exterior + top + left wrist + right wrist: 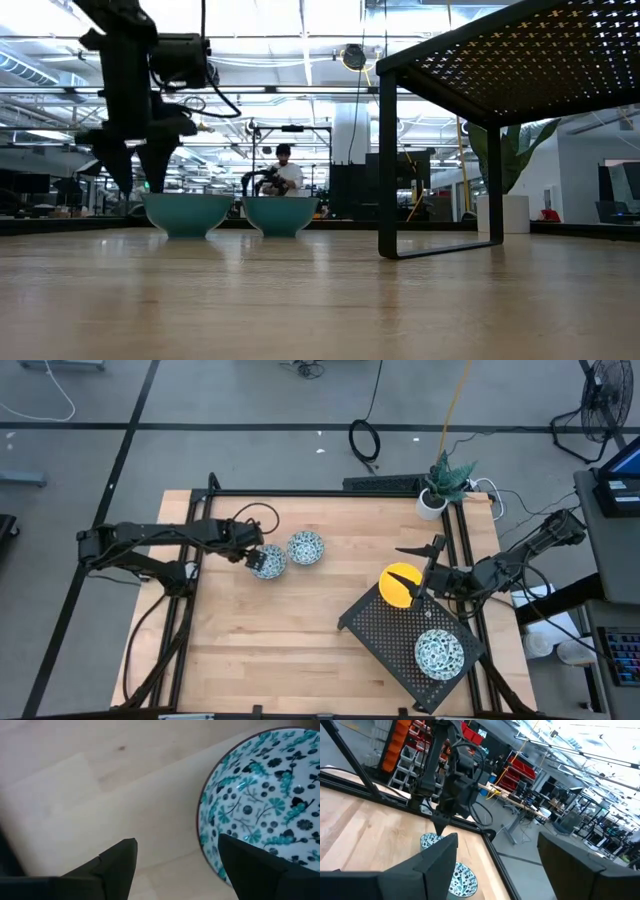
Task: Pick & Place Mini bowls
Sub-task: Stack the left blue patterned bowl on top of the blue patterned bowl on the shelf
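Mini bowls, four visible, all upright.

Two patterned bowls, blue-and-white inside, teal outside: one (268, 561) directly under the left gripper (256, 556), its rim between the open fingers; the second (306, 547) just beside it, on the side away from that arm.

One patterned bowl (439, 653) on the black perforated rack (385, 630).

One plain yellow bowl (400, 584) at the rack's edge, just beside the right gripper (425, 573).
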